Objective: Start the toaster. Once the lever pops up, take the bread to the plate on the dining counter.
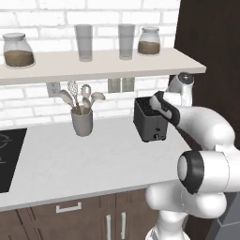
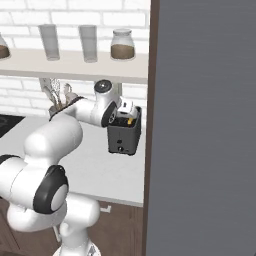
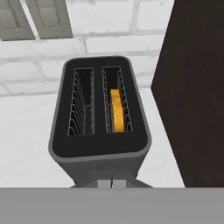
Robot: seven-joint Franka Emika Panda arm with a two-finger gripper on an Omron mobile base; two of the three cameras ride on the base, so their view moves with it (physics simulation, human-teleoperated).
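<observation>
Up against the brick wall, the toaster [image 1: 149,123] stands on the white tabletop [image 1: 84,159], its narrow face with the little round knob [image 1: 157,136] turned toward the robot's base and its long axis running from that face back to the wall. From the hand view, both slots run along that same axis; the left slot shows just its wire cage, while the right slot holds the bread [image 3: 116,111] — sunk deep, standing on edge, orange-yellow in colour, lying lengthwise in the slot. The gripper [image 2: 127,111] hangs just above the toaster's top, over the end nearer the narrow face; I cannot tell how far apart its fingers are, and it has nothing visibly in hold. To the left of the toaster, well apart from it, a grey utensil holder [image 1: 82,123] carries spoons and a whisk. On the shelf [image 1: 93,65] above the toaster stand two glass jars [image 1: 149,41] with brown contents and two clear tumblers [image 1: 84,42]. A dark tall cabinet panel [image 3: 192,87] rises just right of the toaster.
</observation>
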